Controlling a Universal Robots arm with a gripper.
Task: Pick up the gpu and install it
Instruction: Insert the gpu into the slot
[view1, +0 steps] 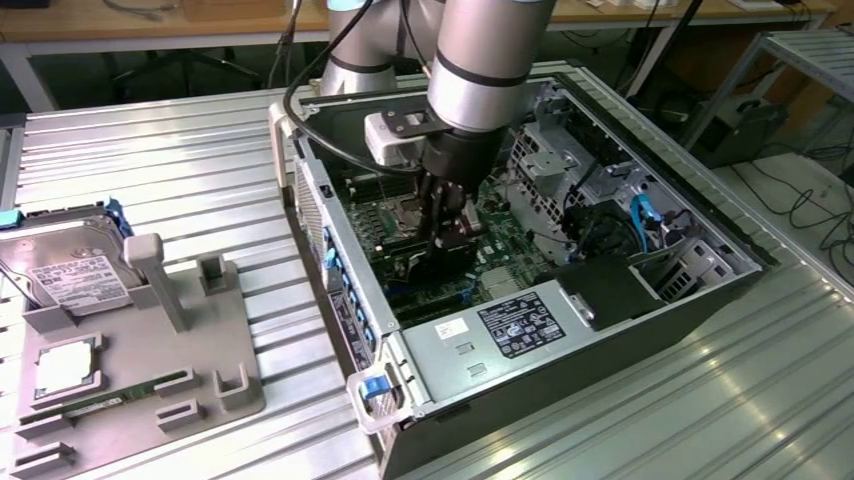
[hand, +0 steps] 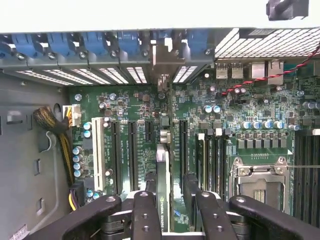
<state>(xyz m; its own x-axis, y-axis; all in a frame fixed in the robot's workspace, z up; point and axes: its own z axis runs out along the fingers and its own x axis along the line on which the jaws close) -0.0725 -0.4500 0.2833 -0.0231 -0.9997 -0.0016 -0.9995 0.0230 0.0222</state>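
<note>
Straddling the thin dark gpu card (hand: 162, 187) edge-on, my black claw (hand: 169, 197) is part open around it inside the open black computer case (view1: 694, 300), with the card standing upright on the green motherboard (hand: 250, 105), among its long black expansion slots (hand: 132, 155).

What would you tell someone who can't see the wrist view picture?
The end effector is part open around the gpu, which stands edge-on, upright, on the green motherboard inside an open computer case, among its long black slots.
</note>
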